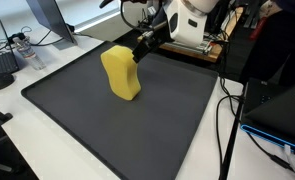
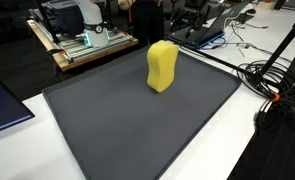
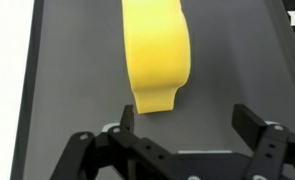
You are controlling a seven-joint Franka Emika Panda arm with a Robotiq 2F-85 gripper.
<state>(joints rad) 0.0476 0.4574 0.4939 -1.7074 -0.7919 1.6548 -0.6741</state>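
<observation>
My hand (image 3: 184, 122) hangs wide open just short of the yellow block (image 3: 155, 55), no contact afaict. Block stands upright on the dark mat (image 1: 172, 115); nothing gripped yet.

In an exterior view, a yellow block (image 2: 162, 66) stands upright on a dark grey mat (image 2: 117, 125), near the mat's far edge (its sides pinch in a little at the waist). The mat lies on a white worktop (image 2: 17, 150). Behind the mat, a wooden board (image 2: 87, 48) carries a white machine (image 2: 69, 18). Black cables (image 2: 272, 80) sprawl over the worktop beside the mat, and a dark flat panel (image 2: 2, 108) lies off the opposite side.
</observation>
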